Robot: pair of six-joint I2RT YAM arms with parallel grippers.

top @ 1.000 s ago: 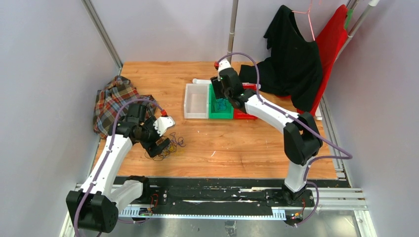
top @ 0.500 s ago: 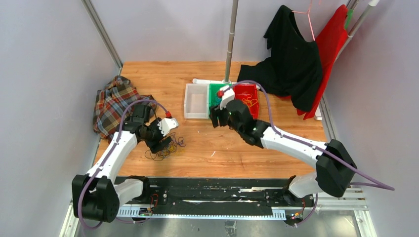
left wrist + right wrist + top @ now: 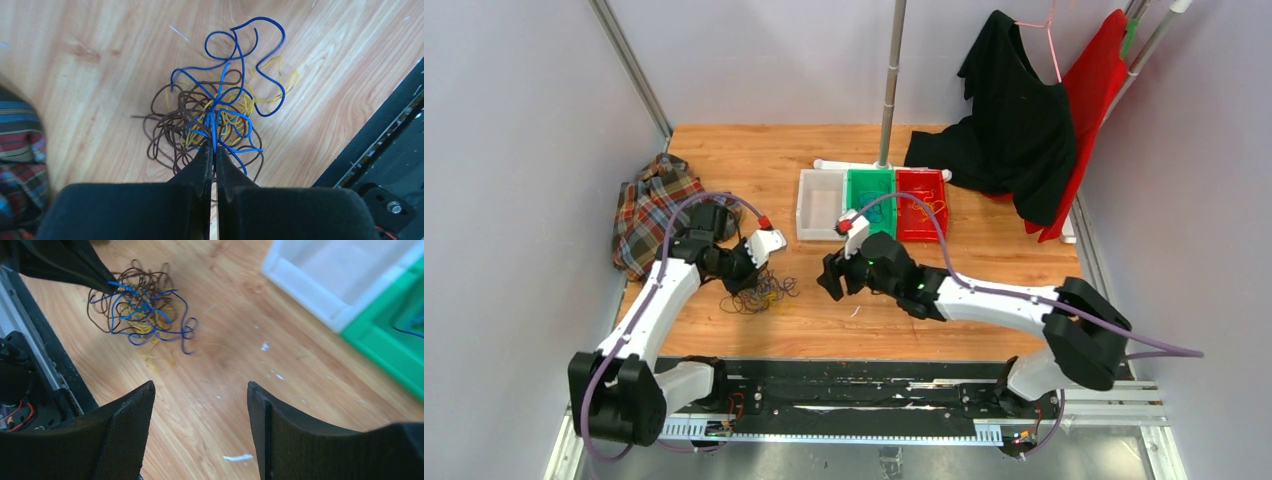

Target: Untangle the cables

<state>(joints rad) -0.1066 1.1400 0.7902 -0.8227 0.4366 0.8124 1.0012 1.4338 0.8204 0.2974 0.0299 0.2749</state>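
Note:
The cables (image 3: 762, 294) lie in a fist-sized tangle of blue, brown and yellow wire on the wooden table, left of centre. In the left wrist view the tangle (image 3: 215, 115) sits just beyond my left gripper (image 3: 214, 150), whose jaws are shut on a blue strand at its near edge. From above, the left gripper (image 3: 746, 282) touches the tangle's left side. My right gripper (image 3: 829, 280) hovers open to the right of the tangle, apart from it. The right wrist view shows the right gripper (image 3: 200, 385) holding nothing, with the tangle (image 3: 137, 307) ahead at upper left.
A white tray (image 3: 803, 205), a green tray (image 3: 869, 176) and a red tray (image 3: 921, 176) stand side by side at mid-table. A plaid cloth (image 3: 649, 215) lies at the left edge. Dark clothes (image 3: 1014, 110) hang back right, beside a pole (image 3: 889, 80).
My left gripper has closed on a blue strand of the tangle. My right arm has swung from over the trays down and left towards the tangle, its jaws wider.

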